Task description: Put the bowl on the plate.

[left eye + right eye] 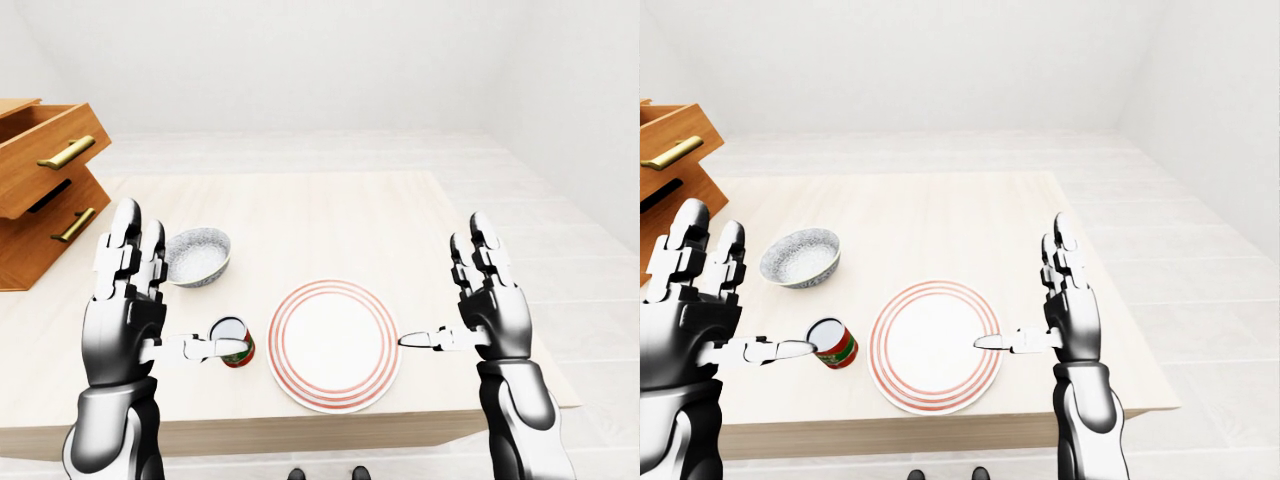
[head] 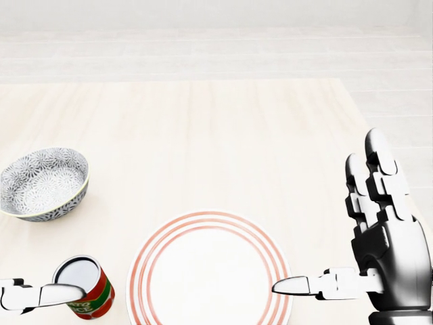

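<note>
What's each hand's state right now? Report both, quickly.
Left hand: open, holding nothing, thumb by the can.
Right hand: open, holding nothing, thumb pointing at the plate.

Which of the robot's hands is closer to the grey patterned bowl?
Left. In the left-eye view the left hand stands open just beside the grey patterned bowl; the right hand is open past the red-ringed white plate.

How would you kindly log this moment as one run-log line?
stage: pre-grasp | bowl: on table, head-view left of plate, untouched | can: beside plate | left hand: open | right hand: open
</note>
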You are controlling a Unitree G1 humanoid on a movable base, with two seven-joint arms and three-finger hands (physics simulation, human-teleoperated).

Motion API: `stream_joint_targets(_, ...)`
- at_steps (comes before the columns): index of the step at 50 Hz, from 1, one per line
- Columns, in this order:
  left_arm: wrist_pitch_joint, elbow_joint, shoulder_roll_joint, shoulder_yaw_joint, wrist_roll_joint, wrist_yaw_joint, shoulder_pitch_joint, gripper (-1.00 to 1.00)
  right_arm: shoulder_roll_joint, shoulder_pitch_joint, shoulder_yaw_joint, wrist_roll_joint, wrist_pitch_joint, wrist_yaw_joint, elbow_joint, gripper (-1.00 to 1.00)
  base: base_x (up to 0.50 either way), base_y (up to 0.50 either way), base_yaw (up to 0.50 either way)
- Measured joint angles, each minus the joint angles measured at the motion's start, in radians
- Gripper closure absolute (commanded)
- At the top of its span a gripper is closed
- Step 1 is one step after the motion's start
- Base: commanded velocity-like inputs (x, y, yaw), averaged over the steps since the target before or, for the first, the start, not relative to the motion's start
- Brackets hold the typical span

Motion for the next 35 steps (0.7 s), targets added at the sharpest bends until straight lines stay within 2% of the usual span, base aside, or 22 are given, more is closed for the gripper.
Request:
stream_joint_targets(20,0.0,0.053,0.011,0.001,0.001,0.009,-0.021,-1.0,-0.001,-0.01,0.008,-0.007,0.0,-0.004,0.032,-1.0,0.0,0.0,0.0)
stream_joint_targets(35,0.0,0.088,0.024,-0.012,0.024,0.044,-0.046,-1.0,-0.006,-0.016,0.0,-0.008,0.0,-0.003,0.062,-1.0,0.0,0.0,0.0)
